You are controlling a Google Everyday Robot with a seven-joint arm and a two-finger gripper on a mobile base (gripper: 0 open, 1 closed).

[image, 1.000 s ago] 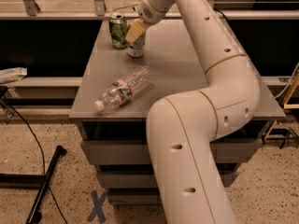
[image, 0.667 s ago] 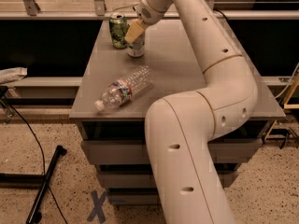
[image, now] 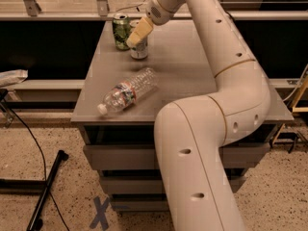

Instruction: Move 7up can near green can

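Gripper [image: 138, 32] is sitting at the far left corner of the table [image: 192, 71], directly over the 7up can [image: 139, 52] and covering its upper half. Only the can's lower band is showing below it. It's wide open and has let go of the can.

The 7up can is standing upright on the tabletop, just beside the green can [image: 120, 32] on that can's right and slightly nearer the camera. The two look close to touching, but I can't confirm contact. The green can is also standing upright, right at the back edge.

The arm [image: 231, 81] is looping in from the lower right and filling most of the foreground. A clear plastic bottle [image: 127, 91] is lying on its side near the front left of the table, cap pointing at the front edge, well apart from both cans.

Versus 1.0 s and 0.7 s ago, the gripper has opened wider and moved up slightly; both cans and bottle are all staying in the same spots.
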